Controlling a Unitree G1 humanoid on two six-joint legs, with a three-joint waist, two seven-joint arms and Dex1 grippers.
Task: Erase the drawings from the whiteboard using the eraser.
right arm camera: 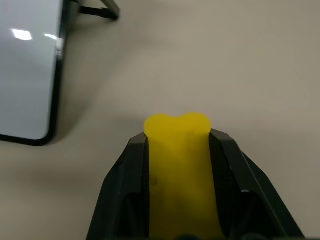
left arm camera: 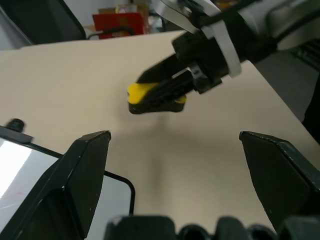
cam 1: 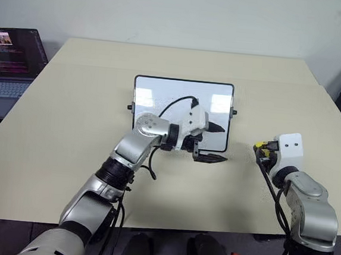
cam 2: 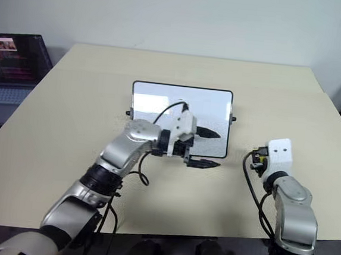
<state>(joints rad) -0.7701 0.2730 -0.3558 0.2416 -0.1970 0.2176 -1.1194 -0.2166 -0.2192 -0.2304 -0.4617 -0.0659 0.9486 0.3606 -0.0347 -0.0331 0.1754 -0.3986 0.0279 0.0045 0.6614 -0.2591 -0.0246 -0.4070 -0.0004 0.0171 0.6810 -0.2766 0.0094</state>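
A: The right end effector [right arm camera: 177, 145] has its two black fingers closed flat on the small yellow rectangular eraser [right arm camera: 177, 165], whose rounded front end pokes out just past the fingertips. It hangs above bare desk near the right edge, apart from the board.

B: And the left end effector [cam 1: 208, 144]?

A: Spread wide and holding nothing. It points across toward the right arm, over the front right corner of the small glossy whiteboard with the thin black frame [cam 1: 161, 94]. One finger sits above the board face, the other above the desk just in front of the frame.

B: Where does the board lie?

A: Propped up at a tilt on its stand, about mid-desk [cam 1: 72, 95], long side toward the robot, with small black knobs on its short sides. I can't make out the red drawings for certain; the left arm covers part of the face.

B: How will the eraser handle?

A: I'd judge it light and slightly soft, so the pinch on its long sides should hold. The glossy board looks light too and may slide under wiping, so steadying its frame with the free end effector seems wise.
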